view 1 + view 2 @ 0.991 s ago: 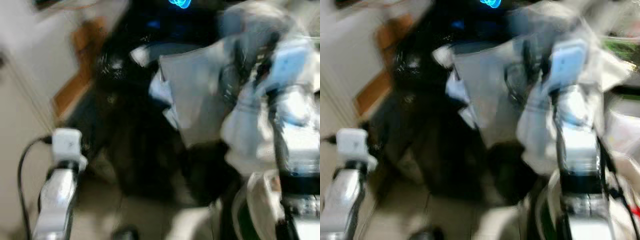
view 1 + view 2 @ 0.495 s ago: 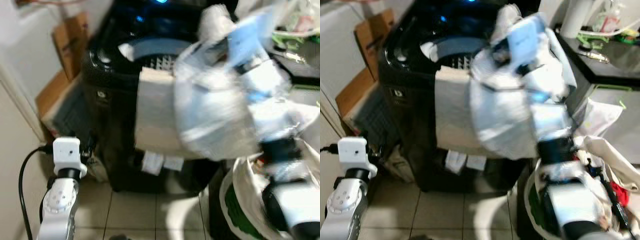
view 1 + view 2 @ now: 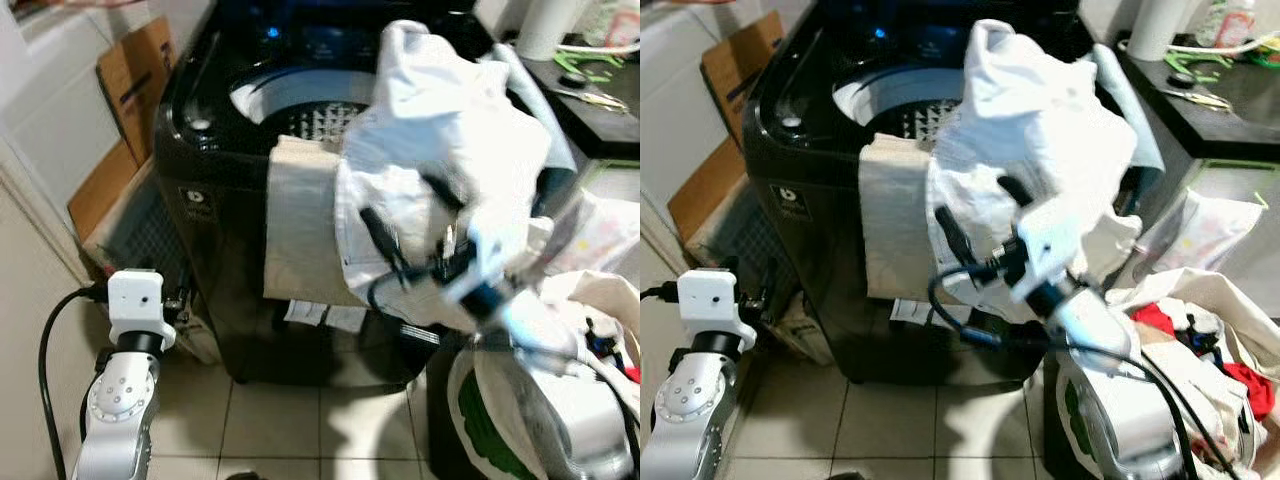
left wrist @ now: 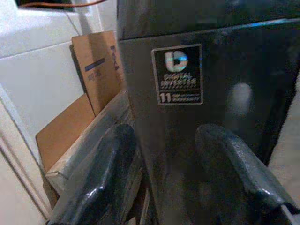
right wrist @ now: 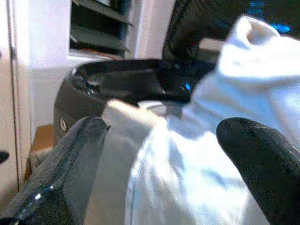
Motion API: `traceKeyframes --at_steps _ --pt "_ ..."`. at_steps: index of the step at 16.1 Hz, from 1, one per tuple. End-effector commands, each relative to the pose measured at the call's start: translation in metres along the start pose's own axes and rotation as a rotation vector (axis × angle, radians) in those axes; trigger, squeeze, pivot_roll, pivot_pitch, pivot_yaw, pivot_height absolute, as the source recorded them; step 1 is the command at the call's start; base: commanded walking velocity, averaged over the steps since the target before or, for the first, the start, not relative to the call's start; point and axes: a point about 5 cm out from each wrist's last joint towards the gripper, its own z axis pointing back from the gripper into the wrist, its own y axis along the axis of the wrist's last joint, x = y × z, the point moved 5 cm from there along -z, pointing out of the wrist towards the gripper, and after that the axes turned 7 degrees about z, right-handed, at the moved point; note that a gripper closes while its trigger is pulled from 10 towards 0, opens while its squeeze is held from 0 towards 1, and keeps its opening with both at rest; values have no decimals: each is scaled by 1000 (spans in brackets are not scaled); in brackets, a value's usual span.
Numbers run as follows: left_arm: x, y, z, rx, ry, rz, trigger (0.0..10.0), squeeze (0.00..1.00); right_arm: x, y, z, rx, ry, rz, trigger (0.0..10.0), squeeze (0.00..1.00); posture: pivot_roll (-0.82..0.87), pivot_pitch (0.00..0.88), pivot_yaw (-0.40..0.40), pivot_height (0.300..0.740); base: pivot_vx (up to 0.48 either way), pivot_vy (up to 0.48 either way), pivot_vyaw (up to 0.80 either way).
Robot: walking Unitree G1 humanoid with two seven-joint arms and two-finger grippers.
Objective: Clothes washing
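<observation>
Risk: shirt (image 3: 1040, 150) heaped on washer (image 3: 800, 190) rim, much of it outside the tub; likely to slide off to the floor unless pushed in.
Snag: cloth (image 3: 895, 220) draped over the front edge, liable to drag along.
Right gripper (image 3: 975, 215): fingers spread wide, nothing held, just in front of the shirt.
Left gripper (image 4: 173, 173): idle, low by the washer front, parted, empty.
Bag (image 3: 1200, 350): more clothes, right of the washer.

A home laundry corner: a black top-loading washing machine (image 3: 230, 200) on a tiled floor (image 3: 270, 430), flattened cardboard boxes (image 3: 130, 90) against the wall, a laundry bag (image 3: 1200, 400) full of clothes beside it.
</observation>
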Motion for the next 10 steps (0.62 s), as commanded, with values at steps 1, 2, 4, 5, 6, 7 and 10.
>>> traceKeyframes --at_steps 1,2,4,5,6,7,10 --pt "3 2 -3 0 -17 -11 10000 0 0 -21 11 -75 -9 8 10000 0 14 0 25 740 0 0 0" --pt "2 3 -3 1 -19 -15 10000 0 1 -46 29 -175 -41 -25 10000 0 14 0 26 740 0 0 0" --pt "1 4 -5 0 -21 -19 10000 0 -1 -72 47 -272 -63 -52 10000 0 17 0 34 740 0 0 0" --pt "1 5 -6 2 -24 -23 10000 0 -5 -83 48 -301 -57 -80 10000 0 19 0 37 740 0 0 0" --pt "2 5 -7 2 -26 -24 10000 0 -7 -87 47 -308 -58 -101 10000 0 22 0 40 740 0 0 0" --pt "2 6 -8 4 -30 -27 10000 0 -11 -94 42 -319 -58 -132 10000 0 25 0 44 740 0 0 0" --pt "4 7 -9 7 -38 -28 10000 0 -13 -128 42 -416 -95 -226 10000 0 28 0 48 740 0 0 0"
